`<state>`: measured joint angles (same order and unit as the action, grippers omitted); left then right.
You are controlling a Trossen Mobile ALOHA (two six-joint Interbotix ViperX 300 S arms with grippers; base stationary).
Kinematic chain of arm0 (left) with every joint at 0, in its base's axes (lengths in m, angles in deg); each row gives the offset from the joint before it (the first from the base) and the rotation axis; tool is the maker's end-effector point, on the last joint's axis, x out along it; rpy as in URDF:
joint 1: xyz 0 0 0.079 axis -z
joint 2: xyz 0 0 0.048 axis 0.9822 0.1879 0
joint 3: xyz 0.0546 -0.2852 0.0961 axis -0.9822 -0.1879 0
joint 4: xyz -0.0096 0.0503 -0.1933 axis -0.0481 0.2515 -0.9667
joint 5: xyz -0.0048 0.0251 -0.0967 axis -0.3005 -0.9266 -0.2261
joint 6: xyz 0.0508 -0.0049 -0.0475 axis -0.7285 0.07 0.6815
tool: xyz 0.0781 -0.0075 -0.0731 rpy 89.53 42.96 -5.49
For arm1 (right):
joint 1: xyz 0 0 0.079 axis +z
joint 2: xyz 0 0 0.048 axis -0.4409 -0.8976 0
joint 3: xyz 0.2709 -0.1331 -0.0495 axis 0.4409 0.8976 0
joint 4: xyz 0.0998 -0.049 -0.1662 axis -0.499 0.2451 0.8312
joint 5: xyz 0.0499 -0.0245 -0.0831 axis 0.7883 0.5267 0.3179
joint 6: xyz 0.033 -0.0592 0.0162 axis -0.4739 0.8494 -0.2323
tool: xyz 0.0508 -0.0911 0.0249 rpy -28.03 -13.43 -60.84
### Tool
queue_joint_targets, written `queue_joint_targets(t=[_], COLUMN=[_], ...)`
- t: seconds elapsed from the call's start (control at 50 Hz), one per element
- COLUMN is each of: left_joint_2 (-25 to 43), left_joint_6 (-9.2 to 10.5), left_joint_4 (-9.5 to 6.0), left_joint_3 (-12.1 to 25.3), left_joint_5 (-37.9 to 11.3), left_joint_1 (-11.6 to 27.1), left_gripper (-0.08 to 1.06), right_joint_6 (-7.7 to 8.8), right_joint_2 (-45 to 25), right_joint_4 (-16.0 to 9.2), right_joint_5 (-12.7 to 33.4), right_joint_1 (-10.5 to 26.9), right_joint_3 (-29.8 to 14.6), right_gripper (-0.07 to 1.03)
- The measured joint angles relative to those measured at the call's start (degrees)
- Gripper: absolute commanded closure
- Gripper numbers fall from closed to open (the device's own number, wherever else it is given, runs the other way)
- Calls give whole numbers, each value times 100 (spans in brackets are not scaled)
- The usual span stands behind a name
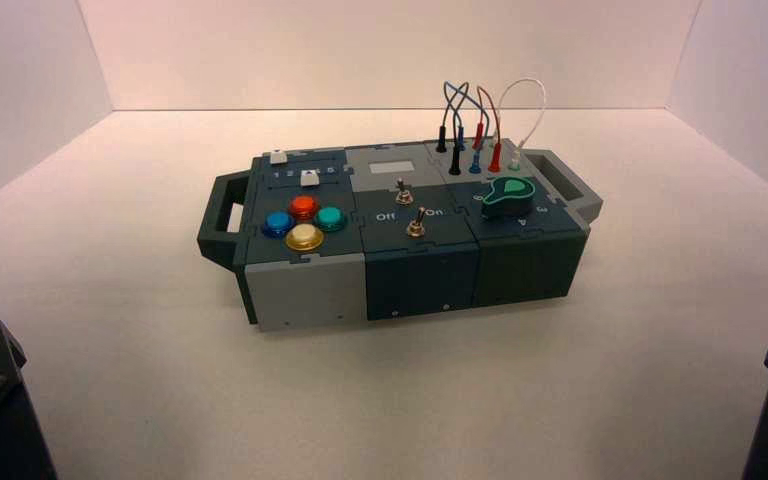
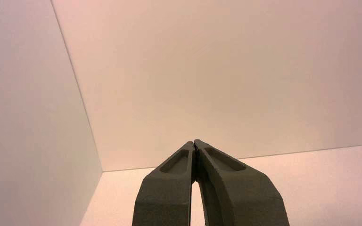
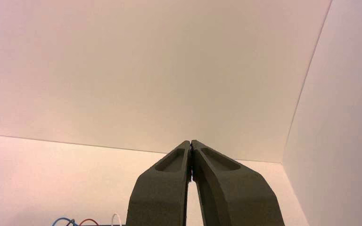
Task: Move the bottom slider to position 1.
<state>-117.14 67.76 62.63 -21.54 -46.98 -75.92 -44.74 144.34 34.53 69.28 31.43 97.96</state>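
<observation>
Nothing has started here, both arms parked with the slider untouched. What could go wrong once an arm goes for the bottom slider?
1. Wrong target: the bottom slider sits close to the matching top slider, so an approach could easily catch the farther knob.
2. Stray press: the orange button lies just in front of it, under a low approach.
3. Aiming: the left gripper and right gripper, both shut, face the wall; neither wrist view shows the slider yet.

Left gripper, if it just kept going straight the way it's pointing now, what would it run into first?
Probably the back wall. The left gripper, shut, points over bare table toward it; nothing else shows in that line, though depth is unclear.
</observation>
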Motion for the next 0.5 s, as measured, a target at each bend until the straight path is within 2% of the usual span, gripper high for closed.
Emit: queue_joint_targets(t=[0.5], left_joint_2=[35], left_joint_6=[0], left_joint_4=[0], left_joint_3=[0], left_joint_5=[-9], left_joint_1=[0], left_gripper=[100], right_joint_6=[0], right_joint_2=[35], right_joint_4=[-9], right_joint_5=[35], right_joint_1=[0], right_joint_3=[9], right_gripper=[98])
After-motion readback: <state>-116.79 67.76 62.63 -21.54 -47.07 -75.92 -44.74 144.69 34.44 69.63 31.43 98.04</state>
